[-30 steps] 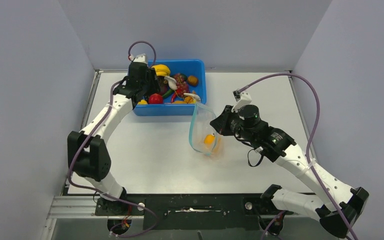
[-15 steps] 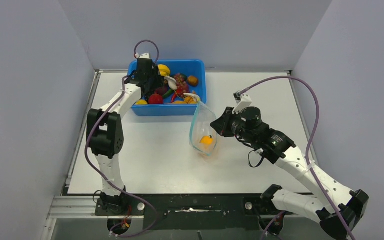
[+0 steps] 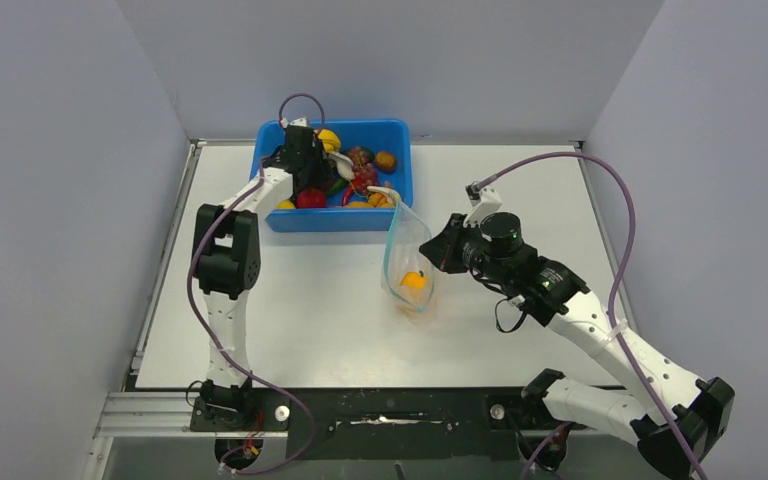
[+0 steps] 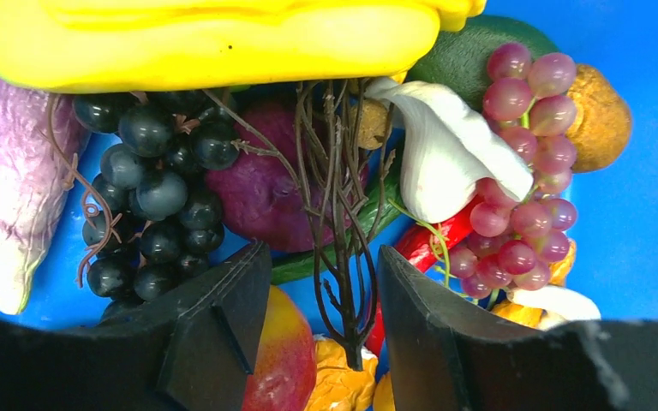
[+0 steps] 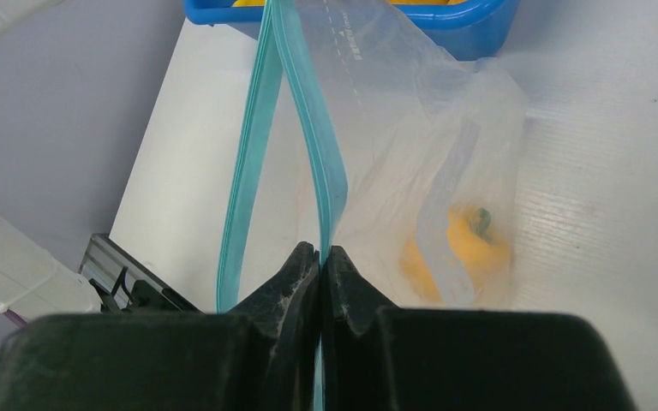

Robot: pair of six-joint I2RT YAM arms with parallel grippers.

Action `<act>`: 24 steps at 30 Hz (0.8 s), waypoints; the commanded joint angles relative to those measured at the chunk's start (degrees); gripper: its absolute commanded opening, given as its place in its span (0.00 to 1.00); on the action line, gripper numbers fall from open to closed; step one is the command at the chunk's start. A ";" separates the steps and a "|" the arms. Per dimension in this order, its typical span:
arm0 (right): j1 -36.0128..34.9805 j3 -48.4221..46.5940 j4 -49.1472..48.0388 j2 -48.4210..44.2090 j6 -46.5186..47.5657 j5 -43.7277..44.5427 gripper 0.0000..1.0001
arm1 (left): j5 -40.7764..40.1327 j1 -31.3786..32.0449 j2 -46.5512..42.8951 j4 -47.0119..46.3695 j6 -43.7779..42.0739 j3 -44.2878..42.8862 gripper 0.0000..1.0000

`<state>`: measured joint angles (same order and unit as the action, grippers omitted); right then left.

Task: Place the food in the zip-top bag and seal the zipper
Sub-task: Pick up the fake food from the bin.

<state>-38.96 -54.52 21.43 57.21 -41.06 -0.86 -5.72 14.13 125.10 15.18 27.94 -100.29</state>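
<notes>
The clear zip-top bag (image 3: 407, 262) stands open on the table with an orange-yellow fruit (image 3: 414, 281) inside; it also shows in the right wrist view (image 5: 428, 171). My right gripper (image 5: 320, 253) is shut on one side of the teal zipper (image 5: 321, 163) at the bag's mouth. My left gripper (image 4: 324, 287) is open inside the blue tub (image 3: 401, 190), its fingers either side of a bare dark grape stem (image 4: 343, 257). Around it lie yellow bananas (image 4: 206, 34), black grapes (image 4: 150, 197), reddish-purple grapes (image 4: 523, 171), a purple piece (image 4: 257, 193) and a red-yellow fruit (image 4: 278, 360).
The tub sits at the table's back, just behind the bag. In it also lie a pale purple eggplant (image 4: 17, 180), a white garlic (image 4: 437, 154), a brown piece (image 4: 600, 120) and a red chili (image 4: 428, 244). Grey walls close in on the left, back and right.
My left arm has reached further down into the tub, over the food. The bag and my right gripper have hardly moved.
</notes>
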 commanded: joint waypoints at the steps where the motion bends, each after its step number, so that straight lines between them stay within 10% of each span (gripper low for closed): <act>1: 0.40 -0.06 -3.85 0.67 0.28 -1.19 0.00 | 0.62 -0.42 0.50 -2.68 -0.54 -2.78 0.47; 14: 0.39 0.69 -4.53 1.93 -1.92 -2.18 0.00 | 0.75 -0.43 -4.97 -5.11 -1.51 1.40 0.12; 24: 1.05 1.13 -3.07 1.78 -7.40 1.33 0.00 | 1.27 -0.44 -10.66 -6.56 -1.36 5.29 0.08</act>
<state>-38.52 -53.21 20.27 58.94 -46.46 -1.32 -5.32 14.13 120.55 12.99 27.18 -95.39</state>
